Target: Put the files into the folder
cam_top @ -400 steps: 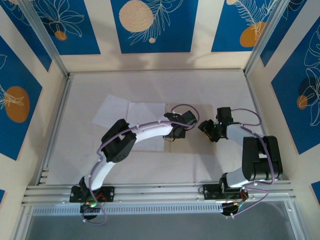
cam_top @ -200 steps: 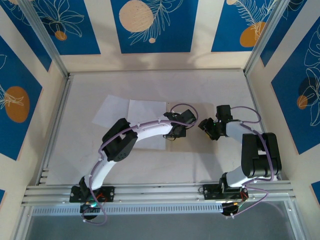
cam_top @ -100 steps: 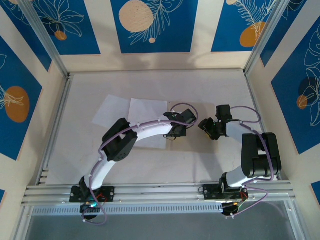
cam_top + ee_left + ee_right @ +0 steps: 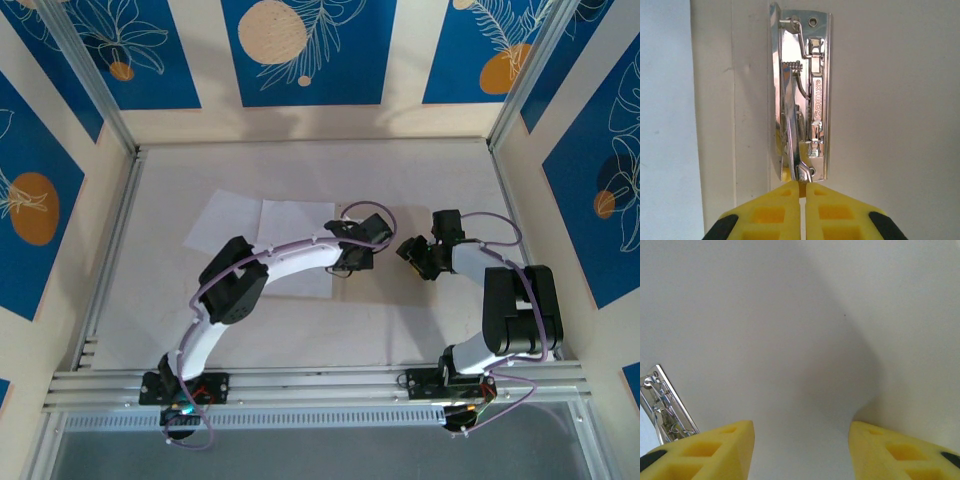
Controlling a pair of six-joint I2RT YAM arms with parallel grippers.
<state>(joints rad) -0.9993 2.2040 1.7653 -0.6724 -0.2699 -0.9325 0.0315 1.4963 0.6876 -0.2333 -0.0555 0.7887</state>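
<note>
The folder (image 4: 890, 115) lies open, white inside up, with its metal clip (image 4: 812, 100) by the spine fold. In the left wrist view my left gripper (image 4: 801, 186) is shut on the near tip of the clip's raised lever (image 4: 790, 125). From above, the left gripper (image 4: 343, 266) sits at the right edge of the files (image 4: 292, 235), two white sheets lying overlapped on the table. My right gripper (image 4: 410, 252) hovers just to the right of it. Its jaws (image 4: 801, 427) are open over bare white surface, with the clip (image 4: 662, 405) at their lower left.
The white table (image 4: 300, 170) is boxed in by blue-patterned walls with metal rails (image 4: 110, 260) along the sides. An aluminium rail (image 4: 320, 385) runs along the near edge by the arm bases.
The left gripper has crept slightly toward the back of the table, and the nearer white sheet has shifted a little to the right. The right arm has barely moved.
</note>
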